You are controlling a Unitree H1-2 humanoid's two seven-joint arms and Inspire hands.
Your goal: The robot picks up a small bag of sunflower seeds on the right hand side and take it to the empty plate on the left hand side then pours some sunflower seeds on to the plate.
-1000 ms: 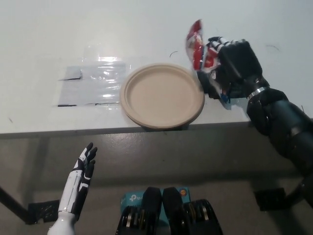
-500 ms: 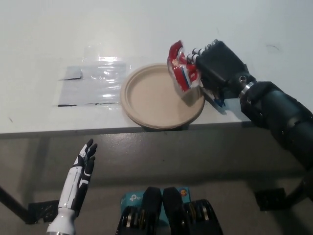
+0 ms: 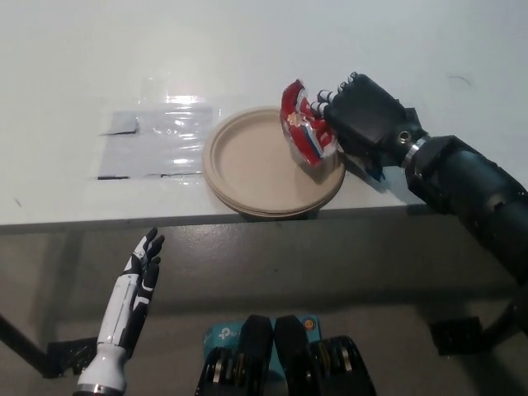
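Now your black right hand (image 3: 370, 124) grips the red seed bag (image 3: 303, 130) tipped over the right edge of the empty plate (image 3: 247, 161), so tilt more to pour, while your white left hand (image 3: 136, 285) rests open below.

No legible text. The red-and-white bag (image 3: 304, 124) clamped in the right hand (image 3: 367, 120) carries printing, too blurred to read. Well below the left hand (image 3: 136, 285), a teal box (image 3: 221, 337) shows a white logo mark, not clearly readable.
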